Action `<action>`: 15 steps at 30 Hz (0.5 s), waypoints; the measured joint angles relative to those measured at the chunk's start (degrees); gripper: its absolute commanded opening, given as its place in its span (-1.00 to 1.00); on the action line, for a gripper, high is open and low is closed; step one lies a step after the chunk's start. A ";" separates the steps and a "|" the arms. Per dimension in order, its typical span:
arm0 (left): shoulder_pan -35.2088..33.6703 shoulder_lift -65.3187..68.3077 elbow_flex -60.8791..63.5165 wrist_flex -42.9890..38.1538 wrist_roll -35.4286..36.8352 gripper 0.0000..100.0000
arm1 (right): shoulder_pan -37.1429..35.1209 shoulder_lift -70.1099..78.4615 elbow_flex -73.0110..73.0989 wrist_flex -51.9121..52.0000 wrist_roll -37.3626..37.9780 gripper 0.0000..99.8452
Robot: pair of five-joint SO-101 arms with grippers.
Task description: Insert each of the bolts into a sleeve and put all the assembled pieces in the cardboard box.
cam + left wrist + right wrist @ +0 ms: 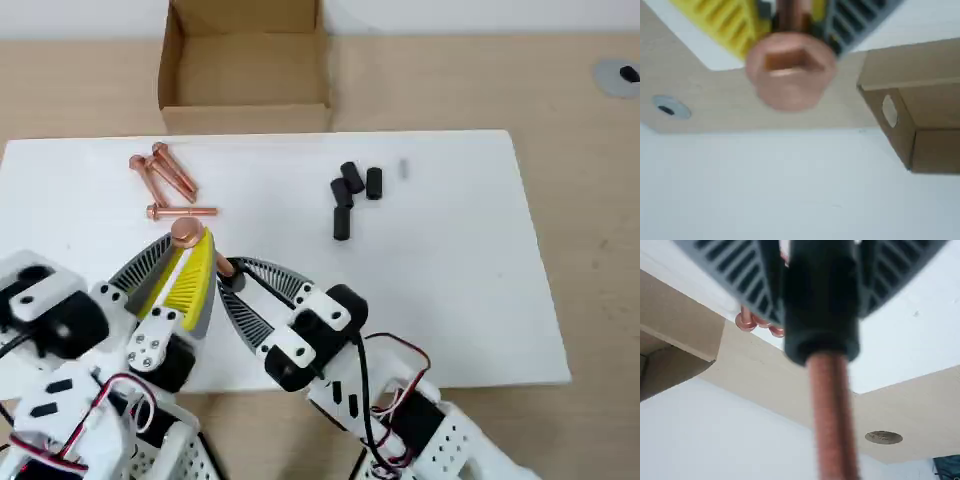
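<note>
Right now the left gripper (188,243) is clamped on a copper bolt (186,232) just below its head. The right gripper (234,286) pinches a black sleeve (821,315) with that bolt's shaft running into it (both over the near-left part of the white board (450,290)). Four loose bolts (165,182) lie farther back on the left, and four sleeves (350,195) sit mid-board. Beyond the board's far edge stands the open-topped cardboard box (245,118).

No readable text, labels, numbers or signs on any surface
</note>
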 measured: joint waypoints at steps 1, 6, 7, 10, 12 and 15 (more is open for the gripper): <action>0.00 0.00 0.44 0.00 0.00 -0.99 | 0.00 0.00 0.00 0.00 0.00 -0.98; 0.09 0.00 2.11 0.00 0.00 -0.99 | 0.00 0.00 0.00 0.00 0.00 -0.98; 0.09 0.00 2.29 0.00 0.00 -0.99 | 0.00 0.00 0.00 0.00 0.00 -0.98; 0.09 0.00 2.90 0.00 0.00 -0.99 | 0.00 0.00 0.00 0.00 0.00 -0.98; 0.09 -0.09 3.52 -0.09 0.00 -0.99 | 0.09 0.00 0.00 0.00 0.00 -0.98; 0.09 -0.09 4.31 -0.18 -0.09 -0.99 | 0.18 0.00 0.00 0.09 0.00 -0.98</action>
